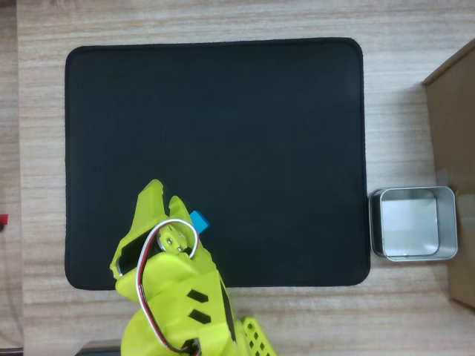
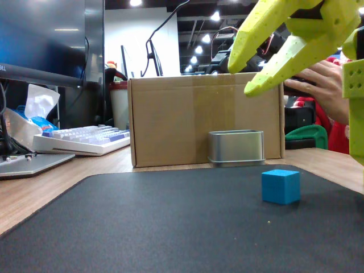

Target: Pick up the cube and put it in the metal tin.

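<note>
A black mat (image 1: 215, 159) covered most of a pale wood-grain table (image 1: 408, 311). In the fixed view, a cardboard box (image 2: 199, 116) stood behind the mat, with a keyboard (image 2: 85, 139) at the left of the frame and an office beyond. The yellow-green gripper (image 2: 250, 71) hung in the air at the upper right, its fingers a little apart and empty. The blue cube (image 2: 281, 185) sat flat on the mat below it, untouched, one corner edge toward the camera. Overhead, the cube (image 1: 200, 220) lay at lower centre-left and the silver tin (image 1: 413, 222) at right, off the mat.
</note>
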You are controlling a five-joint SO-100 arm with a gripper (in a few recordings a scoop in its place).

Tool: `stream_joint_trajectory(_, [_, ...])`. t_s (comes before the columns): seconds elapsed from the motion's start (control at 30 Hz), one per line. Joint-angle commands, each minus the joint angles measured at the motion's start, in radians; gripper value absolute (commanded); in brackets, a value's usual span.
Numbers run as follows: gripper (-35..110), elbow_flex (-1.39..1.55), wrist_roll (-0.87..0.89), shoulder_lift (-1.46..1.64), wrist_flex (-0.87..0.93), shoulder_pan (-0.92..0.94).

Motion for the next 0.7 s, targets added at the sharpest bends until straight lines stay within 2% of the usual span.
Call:
stream_joint_trajectory(0.0, [11,-0.015,-0.012,-0.069,0.023,-0.021])
stream_joint_trajectory(0.33, [12,-0.207,-0.052,-0.411,0.052,0.029])
stream_joint_trajectory(0.5, [12,-0.238,-0.189,-0.546,0.058,0.055])
stream_joint_trajectory(0.67, [13,-0.298,-0.302,-0.626,0.163,0.063])
